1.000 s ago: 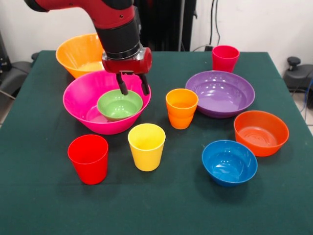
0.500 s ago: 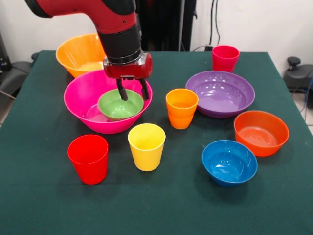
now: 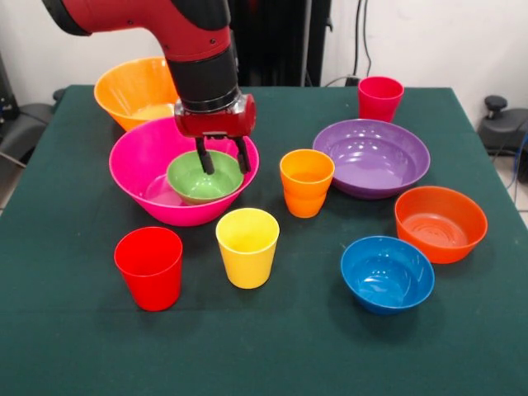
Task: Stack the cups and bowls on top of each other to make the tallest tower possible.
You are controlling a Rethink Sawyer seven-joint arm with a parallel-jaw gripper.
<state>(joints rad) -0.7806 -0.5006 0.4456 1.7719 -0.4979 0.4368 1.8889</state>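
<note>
green bowl (image 3: 204, 176) upright inside hot-pink bowl (image 3: 142, 169)

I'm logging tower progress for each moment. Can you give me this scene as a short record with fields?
gripper: gripper open, fingers down astride the green bowl's right rim
green bowl: inside the hot-pink bowl
tower so far: those two bowls only
loose bowls: orange-yellow, purple, orange, blue
loose cups: red, yellow, orange, crimson-pink, all upright

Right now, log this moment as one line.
hand: open astride green bowl's right rim | green bowl: inside hot-pink bowl | tower: just these two | cups: four loose on table
</note>
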